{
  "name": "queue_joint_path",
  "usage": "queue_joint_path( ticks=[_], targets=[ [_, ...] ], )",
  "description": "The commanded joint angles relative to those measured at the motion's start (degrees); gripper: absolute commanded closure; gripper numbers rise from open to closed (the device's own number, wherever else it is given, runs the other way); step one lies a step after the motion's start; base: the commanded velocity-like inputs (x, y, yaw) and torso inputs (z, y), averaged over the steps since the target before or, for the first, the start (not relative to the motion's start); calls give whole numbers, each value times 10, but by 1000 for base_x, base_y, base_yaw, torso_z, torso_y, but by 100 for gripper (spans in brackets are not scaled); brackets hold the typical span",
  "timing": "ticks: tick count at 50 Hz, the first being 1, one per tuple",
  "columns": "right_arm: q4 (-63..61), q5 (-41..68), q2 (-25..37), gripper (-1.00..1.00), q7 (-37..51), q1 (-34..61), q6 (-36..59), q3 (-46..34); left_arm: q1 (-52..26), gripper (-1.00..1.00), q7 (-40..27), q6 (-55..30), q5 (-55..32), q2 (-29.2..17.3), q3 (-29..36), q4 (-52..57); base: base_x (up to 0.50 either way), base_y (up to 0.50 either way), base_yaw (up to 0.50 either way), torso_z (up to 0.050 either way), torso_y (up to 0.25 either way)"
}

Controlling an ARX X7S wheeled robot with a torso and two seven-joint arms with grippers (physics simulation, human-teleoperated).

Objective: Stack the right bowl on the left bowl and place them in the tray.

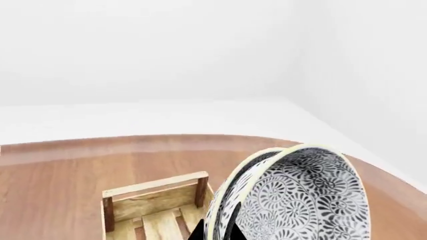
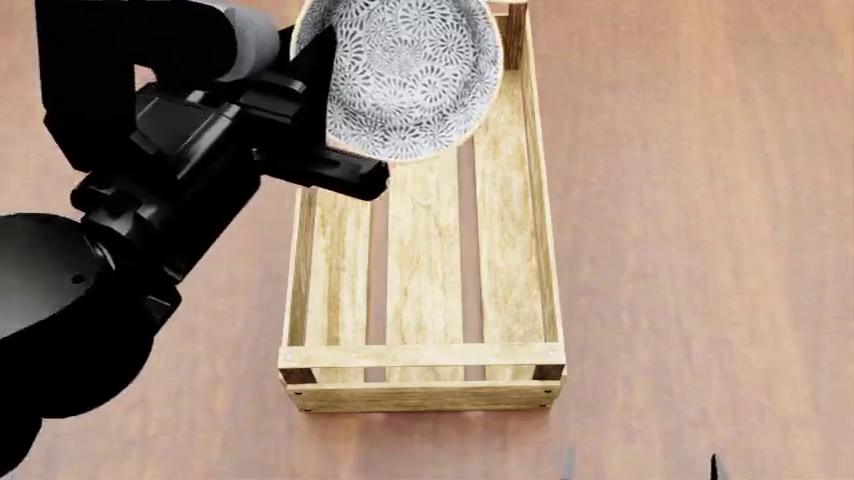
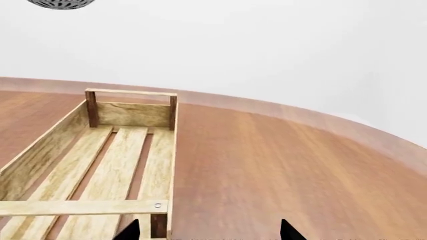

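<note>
White walls are closing off a curved reddish wood table (image 2: 694, 200) that is filling the head view. The tray (image 2: 422, 356), a long slatted crate, is lying lengthwise along the six-to-twelve line at the centre, its floor bare so far. The left arm (image 2: 147, 220) is bulking in from nine o'clock, reaching toward twelve. There it is carrying the stacked bowls (image 2: 400, 70), tilted up on edge over the tray's far end, presumably held high so they can be lowered inside. In the left wrist view two nested rims are showing, so the stack looks made. The left gripper (image 1: 215, 231) is pinching the stack's rim, fingers closed down to the thickness of the walls. The right gripper (image 3: 210, 231) is waiting at five o'clock near the tray's near corner, fingers spread wide and holding nothing. Only the tips of either claw are showing; the bowls' top is cut off.
</note>
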Motion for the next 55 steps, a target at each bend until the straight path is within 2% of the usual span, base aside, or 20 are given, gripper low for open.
queue_joint_path(
  ticks=[1, 7, 11, 21, 55],
  targets=[
    [10, 5, 0, -100, 1, 1, -5, 4, -35, 100, 13, 2, -12, 72, 11, -106, 0, 0, 0, 0, 0],
    [7, 5, 3, -100, 4, -7, -9, 7, -45, 100, 15, 8, -31, 96, -4, -192, 0, 0, 0, 0, 0],
    [4, 3, 4, -100, 5, -7, -7, 5, -60, 100, 7, 15, -60, 109, -32, -294, 0, 0, 0, 0, 0],
    [-5, -2, 7, -100, 10, -13, -2, 5, -76, 100, -20, 60, -99, 111, -23, -406, 0, 0, 0, 0, 1],
    [-6, -3, 11, -100, 14, -25, -13, 6, -81, 100, -38, 113, -175, 109, 88, -465, 0, 0, 0, 0, 1]
  ],
)
